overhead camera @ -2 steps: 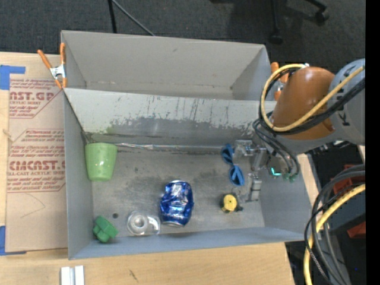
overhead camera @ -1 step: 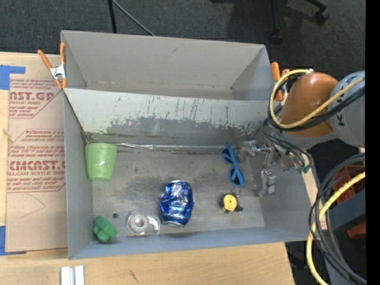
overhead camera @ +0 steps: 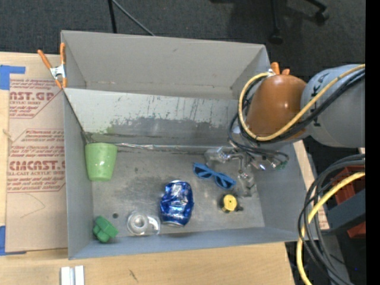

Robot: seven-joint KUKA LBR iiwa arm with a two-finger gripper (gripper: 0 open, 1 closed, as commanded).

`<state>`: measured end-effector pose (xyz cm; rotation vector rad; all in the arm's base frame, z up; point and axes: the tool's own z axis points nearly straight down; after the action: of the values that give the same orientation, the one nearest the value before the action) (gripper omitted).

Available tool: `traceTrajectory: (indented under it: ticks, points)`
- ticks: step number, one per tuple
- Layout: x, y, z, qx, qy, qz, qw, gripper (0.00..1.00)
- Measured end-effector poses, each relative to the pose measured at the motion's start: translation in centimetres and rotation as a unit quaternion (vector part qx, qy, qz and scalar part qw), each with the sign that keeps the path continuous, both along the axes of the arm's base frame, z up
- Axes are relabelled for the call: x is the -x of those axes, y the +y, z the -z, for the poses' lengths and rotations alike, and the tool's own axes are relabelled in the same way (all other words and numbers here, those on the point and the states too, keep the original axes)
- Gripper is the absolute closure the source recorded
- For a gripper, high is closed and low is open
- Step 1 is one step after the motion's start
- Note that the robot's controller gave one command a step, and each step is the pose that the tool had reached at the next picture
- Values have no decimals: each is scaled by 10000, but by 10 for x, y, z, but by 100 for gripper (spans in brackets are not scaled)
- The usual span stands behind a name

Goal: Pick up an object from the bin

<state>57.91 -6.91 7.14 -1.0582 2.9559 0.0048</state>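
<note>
Item: grey metal bin [overhead camera: 160,70], open-topped, walls sloping down to a scuffed floor; we list what we find from right to left.

Arm [overhead camera: 338,103]: comes in over the right rim; a rounded orange cover [overhead camera: 278,103] sits at its wrist; yellow and black cables [overhead camera: 261,136] loop about that cover.

Gripper [overhead camera: 246,181]: low inside the bin at the right end of the floor, close to the right wall, its metal parts hanging beneath the cover; whether it stands wide or closed we cannot tell; we see nothing gripped in it.

Nearest things, two:
- blue sunglasses [overhead camera: 212,176], lying flat just left of the gripper; whether they touch it we cannot tell
- a small yellow round piece [overhead camera: 229,203], just beside the gripper on its near-left side, apart from the sunglasses

Further left, mid-floor toward the near wall: a crushed blue can [overhead camera: 177,202] with white markings, lying on its side.

Left of the can, touching it or nearly so: a clear round piece [overhead camera: 139,223], close to the near wall.

Near-left corner: a small green blocky thing [overhead camera: 105,229]; its kind we cannot make out.

Left wall, midway between near and far: a pale green cup [overhead camera: 100,160], its wider end toward the far side; well apart from the gripper.

Far wall: streaked with scuff marks along its foot.
</note>
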Motion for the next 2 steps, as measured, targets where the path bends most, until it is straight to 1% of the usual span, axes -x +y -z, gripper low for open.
traceTrajectory:
  ticks: [1,2]
  points:
    - [0,-2,0,7,1,21,10000,100]
    - [-2,45,-1,1,5,2152,9766,100]
